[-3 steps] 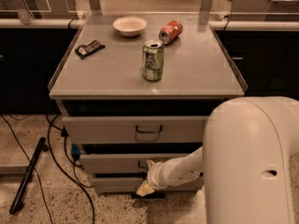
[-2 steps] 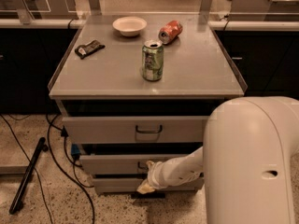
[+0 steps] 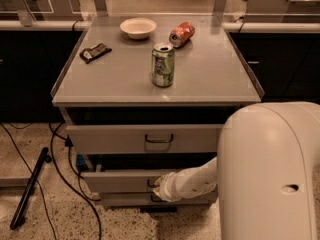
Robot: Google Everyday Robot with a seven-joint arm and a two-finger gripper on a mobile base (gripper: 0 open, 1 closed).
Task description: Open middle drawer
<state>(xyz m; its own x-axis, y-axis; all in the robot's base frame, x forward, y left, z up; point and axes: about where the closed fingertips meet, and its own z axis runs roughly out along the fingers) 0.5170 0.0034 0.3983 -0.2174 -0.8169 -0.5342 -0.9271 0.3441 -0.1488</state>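
From my seat the big cream arm shell [image 3: 272,174] fills the lower right and covers the right end of the grey cabinet [image 3: 240,91]. The forearm reaches left out of it, and its pale wrist hides the spot I most need to see. The gripper [image 3: 156,185] sits right against the centre of the middle drawer [image 3: 117,181], where the small dark handle is mostly hidden behind it, and I cannot tell whether the gripper is spread or clamped on it. That drawer lies below the taller top drawer [image 3: 110,139] with its own loop handle [image 3: 159,139], and above the narrow lowest drawer [image 3: 125,200]. On the cabinet top stand an upright green can [image 3: 163,64], a red can [image 3: 181,34] on its side, a white bowl [image 3: 138,27] and a dark packet [image 3: 95,52]. Black cables [image 3: 57,161] and a black rod [image 3: 29,186] lie on the floor to the left.
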